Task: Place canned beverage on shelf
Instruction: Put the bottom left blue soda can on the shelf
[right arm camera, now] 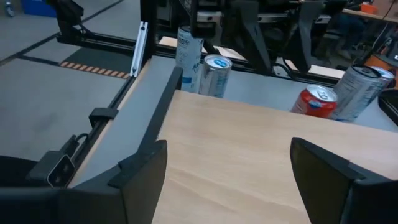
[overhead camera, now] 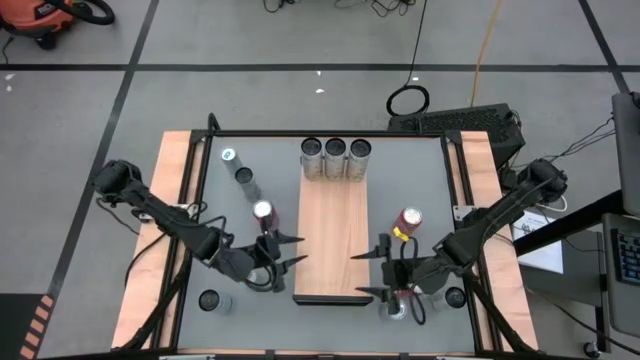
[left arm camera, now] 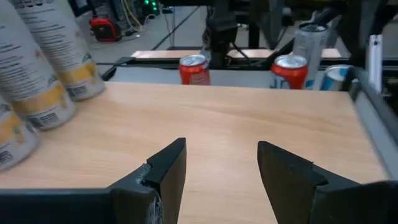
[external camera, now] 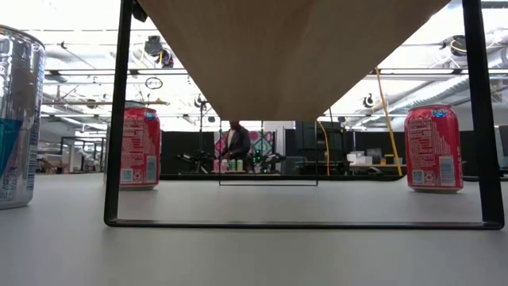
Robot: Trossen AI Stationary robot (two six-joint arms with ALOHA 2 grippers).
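The shelf (overhead camera: 332, 235) is a long wood-grain board on a black frame (external camera: 115, 119), standing mid-table. Three pale cans (overhead camera: 334, 158) stand on its far end. A red can (overhead camera: 264, 213) stands on the table left of the shelf, and another red can (overhead camera: 408, 222) stands to its right. My left gripper (overhead camera: 300, 250) is open at the shelf's left edge, with its fingers (left arm camera: 168, 171) over the board and nothing between them. My right gripper (overhead camera: 358, 274) is open at the shelf's near right edge, also with nothing between its fingers (right arm camera: 323, 171).
Two silver cans (overhead camera: 240, 170) stand at the far left of the table and one can (overhead camera: 210, 300) at the near left. Three more cans (overhead camera: 455, 297) stand near the right arm. A dark rail frames the table (overhead camera: 200, 200). The board's middle is bare.
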